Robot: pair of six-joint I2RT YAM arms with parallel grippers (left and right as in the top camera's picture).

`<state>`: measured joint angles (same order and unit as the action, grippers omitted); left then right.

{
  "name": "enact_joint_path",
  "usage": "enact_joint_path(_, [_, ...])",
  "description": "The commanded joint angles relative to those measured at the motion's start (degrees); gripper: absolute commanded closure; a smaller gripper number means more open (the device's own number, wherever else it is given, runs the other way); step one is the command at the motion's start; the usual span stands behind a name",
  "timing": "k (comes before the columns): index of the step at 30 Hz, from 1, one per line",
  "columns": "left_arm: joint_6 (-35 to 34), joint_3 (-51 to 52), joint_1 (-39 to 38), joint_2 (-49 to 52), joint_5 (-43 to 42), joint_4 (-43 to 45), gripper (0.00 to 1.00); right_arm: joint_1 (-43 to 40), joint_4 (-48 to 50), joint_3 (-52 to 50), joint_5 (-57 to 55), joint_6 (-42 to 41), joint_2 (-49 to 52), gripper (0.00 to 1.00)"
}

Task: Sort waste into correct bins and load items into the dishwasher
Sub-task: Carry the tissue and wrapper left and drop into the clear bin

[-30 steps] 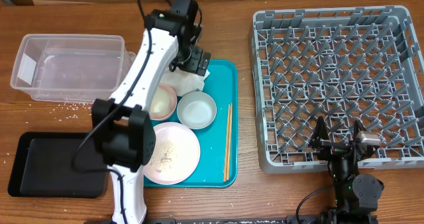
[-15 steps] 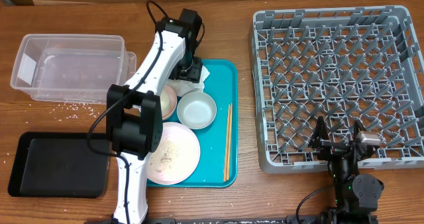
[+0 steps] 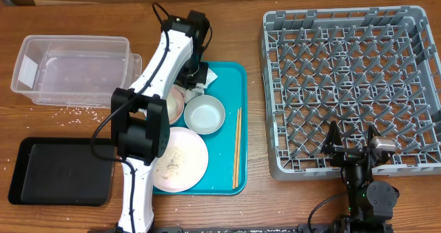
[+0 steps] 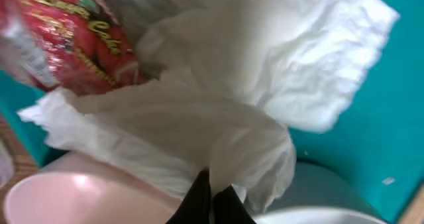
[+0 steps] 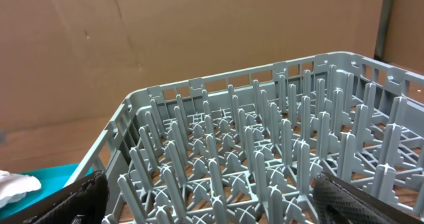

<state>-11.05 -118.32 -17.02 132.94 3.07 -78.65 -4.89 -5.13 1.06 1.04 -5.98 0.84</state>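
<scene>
- Firstly, crumpled napkins (image 3: 211,75): at the upper end of the teal tray (image 3: 231,81), left of centre in the overhead view, lying against the tray's top left corner.
- Left gripper (image 4: 211,199): fingers drawn fully together, pinching a fold of the napkins between the dark tips at the bottom edge of the wrist view.
- In the way: the left arm's white link and black wrist lie across the tray's upper left in the overhead view, hiding most of the wad; only a white corner shows to the right of the gripper.
- Look of the wad: soft white paper in loose, overlapping folds, slightly blurred up close; a red-printed wrapper (image 4: 73,45) with gold lettering is tucked in at the upper left of the wrist view.
- Pale pink bowl (image 4: 79,197): just below the wad, its rim touching or nearly touching the paper; partly covered by the arm from above.
- Grey-green bowl (image 3: 204,114): just beside the pink bowl, to its right, upright.
- Pinkish-white plate (image 3: 195,150): lower part of the teal tray, with rice grains (image 3: 172,164) heaped near its middle.
- Chopsticks (image 3: 237,147): laid lengthwise along the tray's right side.
- Clear tub (image 3: 72,69): upper left, beside the tray; loose grains dot the table (image 3: 262,205) below it.
- Black tray (image 3: 58,169): lower left.
- Grey dish rack (image 3: 351,88): right half of the frame, well apart from the wad.
- Right gripper (image 3: 353,133): at the rack's lower edge, fingers spread wide, holding nothing.
</scene>
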Motion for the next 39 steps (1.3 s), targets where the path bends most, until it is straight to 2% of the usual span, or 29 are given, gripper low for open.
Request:
enact_joint_path(1, [-1.4,-7.7,0.2,-2.1,-3.3,-2.5,0.96,-0.3,0.3,-0.6,-0.5,0.2,-0.6,0.00])
enact_joint_path(7, [-1.4,-17.7,1.1,-7.8,-6.8,-5.3,0.96,-0.3,0.3,-0.6,-0.5,0.2,-0.6,0.00])
enact_joint_path(17, [-1.7,-18.3,7.4,-13.7,-5.2,-3.7,0.96,-0.3,0.3,-0.6,-0.5,0.2,-0.6,0.00])
enact_joint_path(32, [-15.8,-17.0,29.5,-12.0,-5.0,-0.3,0.96,-0.3,0.3,-0.6,-0.5,0.2,-0.6,0.00])
enact_joint_path(39, [-33.2,-11.7,34.8,-10.4,-4.6,0.0,0.96,-0.3,0.3,-0.6,-0.5,0.2,-0.6,0.00])
